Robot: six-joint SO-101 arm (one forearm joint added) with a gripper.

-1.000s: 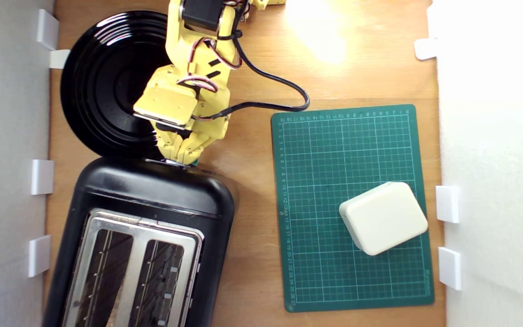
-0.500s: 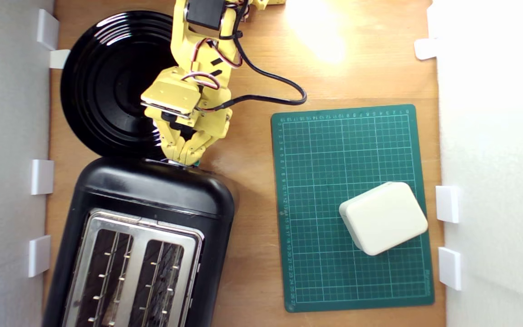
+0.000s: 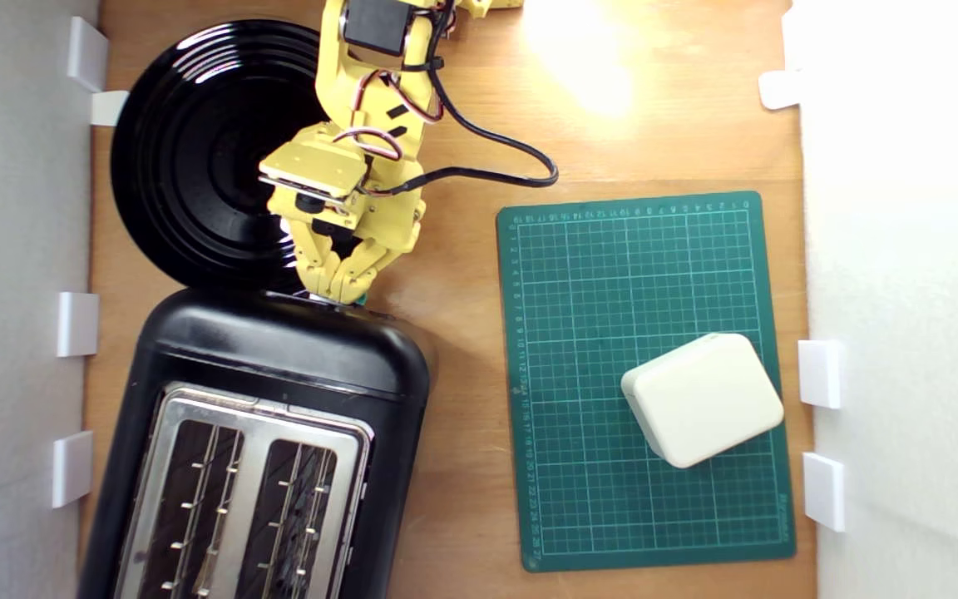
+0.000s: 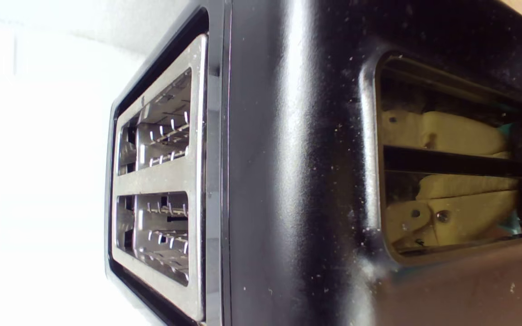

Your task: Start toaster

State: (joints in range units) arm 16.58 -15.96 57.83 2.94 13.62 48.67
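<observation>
The glossy black toaster [image 3: 279, 349] lies at the exterior view's lower left, its silver top plate and two wire-guided slots facing up. My yellow gripper [image 3: 338, 289] points down at the toaster's near end wall, fingers drawn together and shut, tips touching the edge. A sliver of the teal-green lever [image 3: 361, 298] shows just beside the fingertips. In the wrist view the toaster [image 4: 288, 181] fills the middle and right. Its recessed end panel mirrors my yellow fingers and bits of teal. Whether the tips press on the lever is hidden.
A round black ribbed plate [image 3: 188, 150] lies under the arm, touching the toaster's end. A green cutting mat [image 3: 612, 291] with a cream rounded box [image 3: 702, 399] lies at the exterior view's right. White walls with small brackets [image 3: 77, 323] bound both sides.
My wrist has drawn back toward the exterior view's top while the fingertips stayed at the toaster's end. The wire guides in the slots have shifted.
</observation>
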